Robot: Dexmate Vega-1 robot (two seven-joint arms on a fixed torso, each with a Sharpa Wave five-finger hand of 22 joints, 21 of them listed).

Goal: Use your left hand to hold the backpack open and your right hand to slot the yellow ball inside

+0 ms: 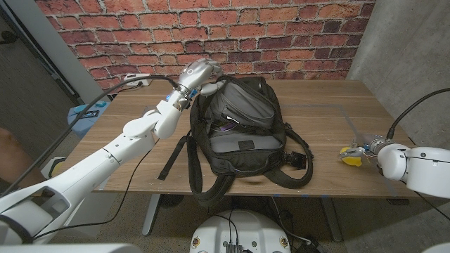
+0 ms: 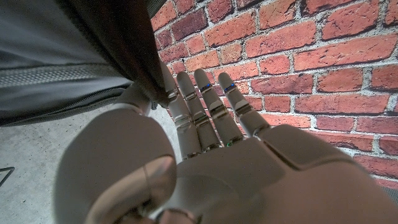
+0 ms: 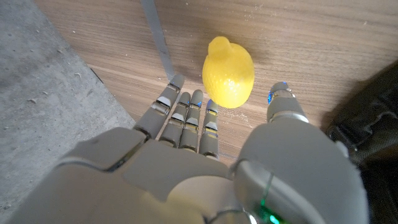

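The yellow lemon-shaped ball (image 3: 228, 72) lies on the wooden table (image 1: 330, 112), just past the right hand's (image 3: 217, 155) spread, empty fingers (image 3: 186, 118). The left hand (image 1: 197, 74) holds the black backpack's (image 1: 242, 133) top edge.

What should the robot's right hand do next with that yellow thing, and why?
Probably close its fingers on the yellow ball. The right hand hovers open over it, fingers either side, not yet gripping, while the left hand already holds the top of the backpack.
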